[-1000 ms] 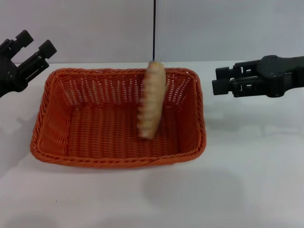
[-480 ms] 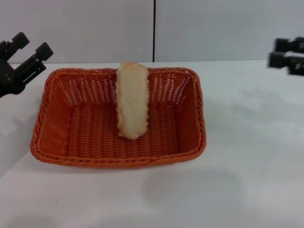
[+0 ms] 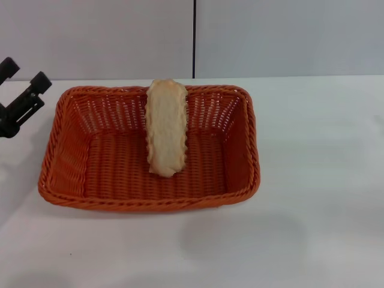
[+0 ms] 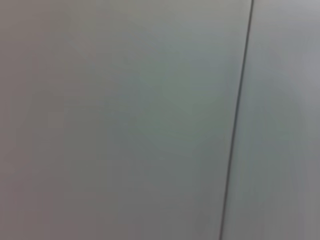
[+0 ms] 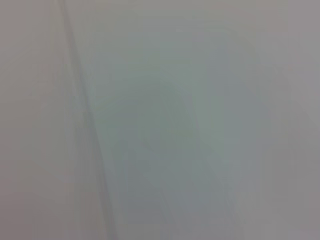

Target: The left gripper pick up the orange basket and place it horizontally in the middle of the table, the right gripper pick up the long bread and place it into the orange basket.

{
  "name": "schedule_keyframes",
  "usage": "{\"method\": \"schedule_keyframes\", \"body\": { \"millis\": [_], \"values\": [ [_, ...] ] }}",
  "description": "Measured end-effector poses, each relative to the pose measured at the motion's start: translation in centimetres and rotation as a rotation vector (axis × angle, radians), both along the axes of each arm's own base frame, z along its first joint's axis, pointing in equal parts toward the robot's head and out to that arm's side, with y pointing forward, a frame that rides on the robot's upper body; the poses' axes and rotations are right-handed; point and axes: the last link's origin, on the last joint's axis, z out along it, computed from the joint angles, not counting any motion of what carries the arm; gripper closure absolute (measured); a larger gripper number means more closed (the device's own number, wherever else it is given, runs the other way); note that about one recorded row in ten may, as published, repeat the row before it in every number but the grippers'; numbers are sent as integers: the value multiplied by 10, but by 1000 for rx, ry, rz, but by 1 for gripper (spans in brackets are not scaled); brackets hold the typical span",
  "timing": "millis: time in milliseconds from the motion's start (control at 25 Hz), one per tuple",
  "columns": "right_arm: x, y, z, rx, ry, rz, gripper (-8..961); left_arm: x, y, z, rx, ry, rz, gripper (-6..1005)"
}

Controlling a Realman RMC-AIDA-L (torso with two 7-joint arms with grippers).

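Observation:
The orange basket [image 3: 72, 156] lies lengthwise across the middle of the white table [image 3: 318, 180] in the head view. Inside it the long bread [image 3: 166, 128] rests pale underside up, its far end leaning on the basket's back wall and its near end on the woven floor. My left gripper [image 3: 25, 77] hangs at the far left edge, clear of the basket's left rim, its two black prongs spread open with nothing between them. The right gripper is out of view. Both wrist views show only grey wall.
A grey wall with a dark vertical seam [image 3: 194, 39] stands behind the table. Bare white tabletop lies in front of the basket and to its right.
The bread dropped from standing on edge to lying underside up in the basket. The right gripper withdrew to the right and left the view. The left gripper drew back to the left.

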Motion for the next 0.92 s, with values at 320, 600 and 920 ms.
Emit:
{"method": "schedule_keyframes", "body": {
  "millis": [320,600,920],
  "values": [
    [29,-8,-26,246,-25,-161,268,-17,-19,-3,191,77,-5,218],
    [34,-12,-35,434,-24,-237,268,-28,-35,-7,356,128,44,218],
    [31,-9,-38,474,-22,-244,268,-31,-42,-11,409,127,77,218]
  ]
}}
